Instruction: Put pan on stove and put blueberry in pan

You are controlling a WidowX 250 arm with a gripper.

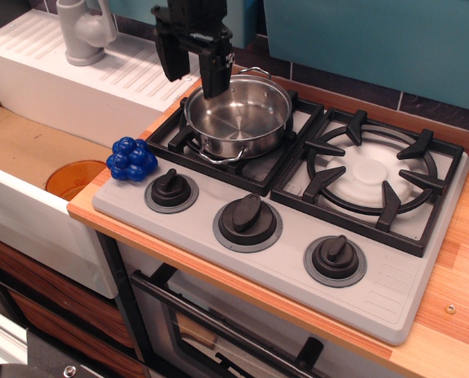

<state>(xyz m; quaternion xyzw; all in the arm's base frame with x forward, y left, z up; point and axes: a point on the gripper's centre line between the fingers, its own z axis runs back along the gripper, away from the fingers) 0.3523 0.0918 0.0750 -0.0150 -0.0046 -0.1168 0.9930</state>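
Note:
The shiny steel pan (238, 118) sits level on the left burner grate of the grey stove (376, 276). It is empty. My black gripper (193, 72) hangs open just above the pan's back-left rim, holding nothing, its two fingers (215, 75) apart. The blueberry (132, 159), a cluster of glossy deep-blue balls, rests on the stove's front-left corner, left of the left knob (171, 190) and well in front of and below my gripper.
The right burner grate (370, 175) is bare. Two more knobs (247, 220) line the stove front. An orange disc (75, 178) lies in the sink on the left. A white drainboard and faucet (84, 31) stand behind the sink.

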